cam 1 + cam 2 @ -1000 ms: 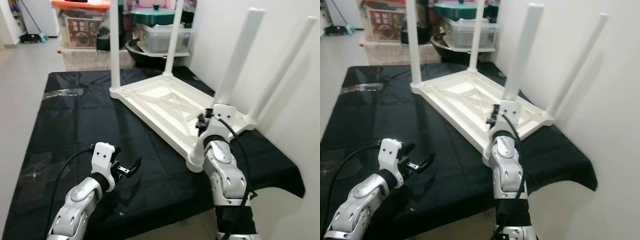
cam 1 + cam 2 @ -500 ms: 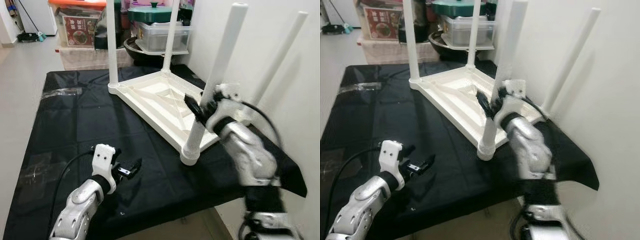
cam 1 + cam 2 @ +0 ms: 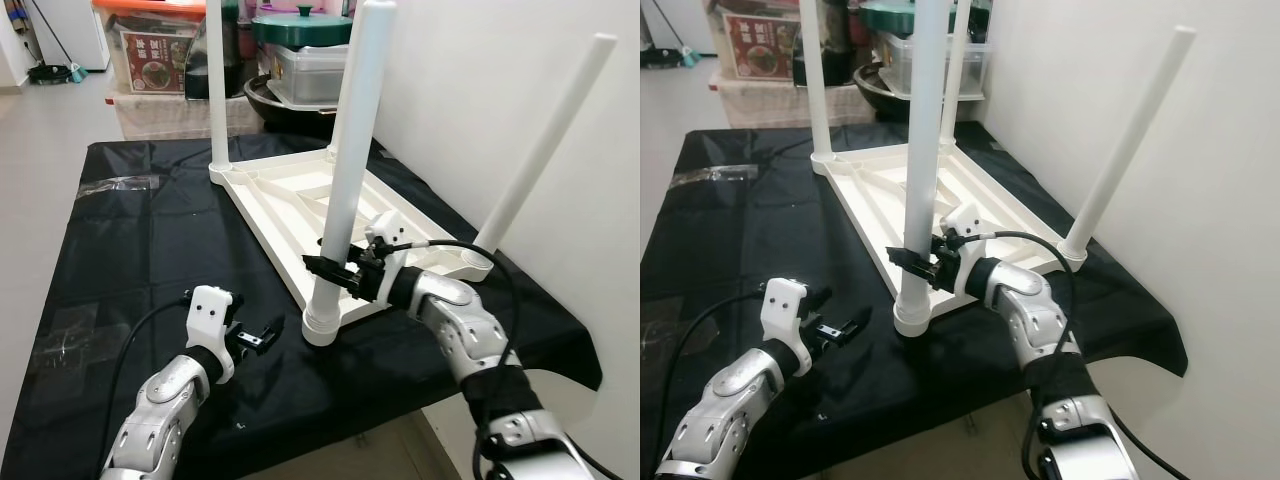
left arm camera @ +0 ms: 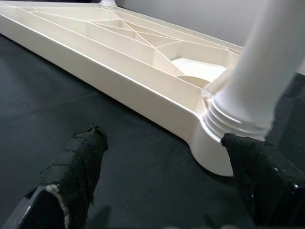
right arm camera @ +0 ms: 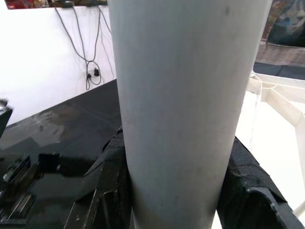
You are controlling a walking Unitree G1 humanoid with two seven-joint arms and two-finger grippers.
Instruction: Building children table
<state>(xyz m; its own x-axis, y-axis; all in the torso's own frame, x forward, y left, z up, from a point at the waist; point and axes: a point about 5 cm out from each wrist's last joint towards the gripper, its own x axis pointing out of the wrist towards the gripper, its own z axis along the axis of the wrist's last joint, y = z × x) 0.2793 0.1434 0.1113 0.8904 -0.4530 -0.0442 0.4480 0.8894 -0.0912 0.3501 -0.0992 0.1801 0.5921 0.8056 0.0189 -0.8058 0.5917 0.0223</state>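
Note:
A white children's table (image 3: pixel 290 195) lies upside down on a black cloth (image 3: pixel 130 250), its legs pointing up. My right gripper (image 3: pixel 335 272) reaches in from the right and is shut on the near leg (image 3: pixel 350 150), low down, a little above its socket (image 3: pixel 322 325). In the right wrist view that leg (image 5: pixel 186 95) stands between the two black fingers (image 5: pixel 109 186). My left gripper (image 3: pixel 262 335) hovers open just above the cloth, a short way left of that socket. The left wrist view has the socket (image 4: pixel 224 124) ahead, just beyond its right fingertip.
A white wall (image 3: pixel 470 90) runs close along the right, with one table leg (image 3: pixel 545 150) leaning near it. Storage boxes (image 3: pixel 160 50) and a green-lidded pot (image 3: pixel 305 25) crowd the back. Grey floor (image 3: pixel 40 130) lies to the left. The cloth's front edge drops off near me.
My right arm swung from behind the near leg round to its right and closed on it. The table's near corner slid left. The left gripper stayed put.

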